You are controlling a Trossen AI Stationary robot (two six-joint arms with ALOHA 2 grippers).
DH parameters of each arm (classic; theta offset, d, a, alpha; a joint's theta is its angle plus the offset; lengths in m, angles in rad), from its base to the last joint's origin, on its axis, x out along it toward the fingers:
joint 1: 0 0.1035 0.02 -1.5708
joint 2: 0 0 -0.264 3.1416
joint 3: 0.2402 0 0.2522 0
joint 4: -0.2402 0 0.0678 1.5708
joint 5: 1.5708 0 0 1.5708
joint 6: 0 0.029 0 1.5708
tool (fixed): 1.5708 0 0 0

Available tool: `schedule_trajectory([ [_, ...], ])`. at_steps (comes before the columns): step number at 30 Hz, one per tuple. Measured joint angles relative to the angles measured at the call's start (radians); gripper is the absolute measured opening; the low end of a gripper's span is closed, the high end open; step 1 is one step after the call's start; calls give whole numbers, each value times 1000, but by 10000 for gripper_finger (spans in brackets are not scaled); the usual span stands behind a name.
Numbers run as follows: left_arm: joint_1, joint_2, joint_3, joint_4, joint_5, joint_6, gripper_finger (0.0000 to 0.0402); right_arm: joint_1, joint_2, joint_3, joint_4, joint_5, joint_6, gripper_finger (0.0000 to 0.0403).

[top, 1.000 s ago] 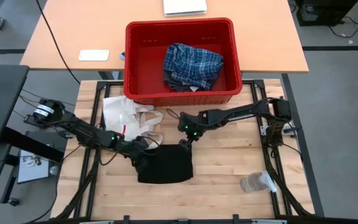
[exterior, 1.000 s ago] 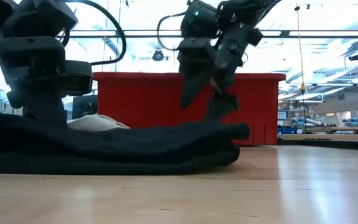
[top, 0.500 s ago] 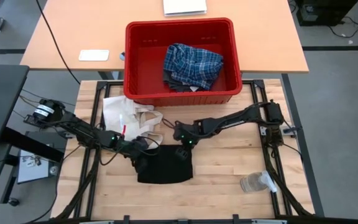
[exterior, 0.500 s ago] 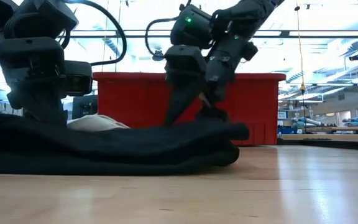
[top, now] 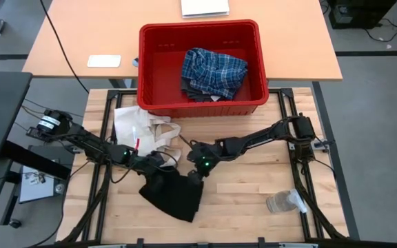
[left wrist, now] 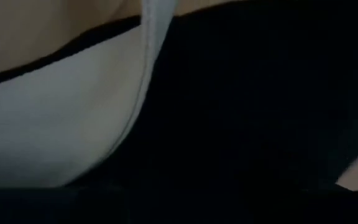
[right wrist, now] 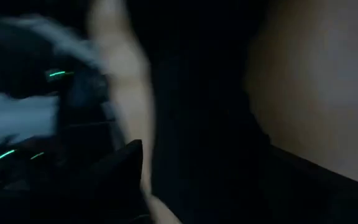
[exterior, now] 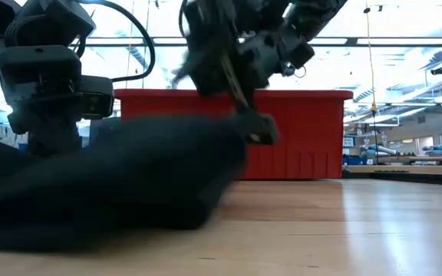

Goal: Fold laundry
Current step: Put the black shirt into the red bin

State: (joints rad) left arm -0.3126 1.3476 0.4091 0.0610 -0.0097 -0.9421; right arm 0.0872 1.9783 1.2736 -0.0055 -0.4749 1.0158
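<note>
**A:** Where is the fold standing?

**B:** Well along, by the look of it. The black garment (top: 173, 195) is lying folded but skewed on the wooden table (top: 253, 186), in front of the red bin (top: 253, 65), with fairly straight edges showing. The right gripper (top: 195, 173) is working at the garment's edge nearest the bin and seems to be carrying cloth; whether its fingers are pinching or parted, I cannot tell.

**A:** And the other arm?

**B:** The left gripper (top: 158, 164) is sitting at the garment's corner beside the cream tote bag (top: 140, 129), which is lying against the bin's front wall. Its fingers are buried in dark cloth, so their state is hidden too.

**A:** What is remaining?

**B:** Some of it, I judge. The plaid shirt (top: 212, 72) is waiting crumpled inside the bin, untouched, and the black piece is needing straightening.
</note>
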Motion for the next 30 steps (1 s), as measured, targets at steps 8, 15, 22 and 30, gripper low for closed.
schedule_trajectory([
  [8, 0, 1, 0, 4, 12, 11, 210, -22, -31, -2, -205, 150, -21, 297],
  [15, 0, 1, -1, 7, 13, 14, 210, -25, -3, 0, -67, 281, -157, 297],
  [22, 2, 1, -1, 19, 16, 11, 210, -17, 77, -2, -64, 252, -113, 297],
  [30, 17, 1, -1, 32, 22, -5, 210, 36, 74, -2, -115, 231, -136, 297],
])
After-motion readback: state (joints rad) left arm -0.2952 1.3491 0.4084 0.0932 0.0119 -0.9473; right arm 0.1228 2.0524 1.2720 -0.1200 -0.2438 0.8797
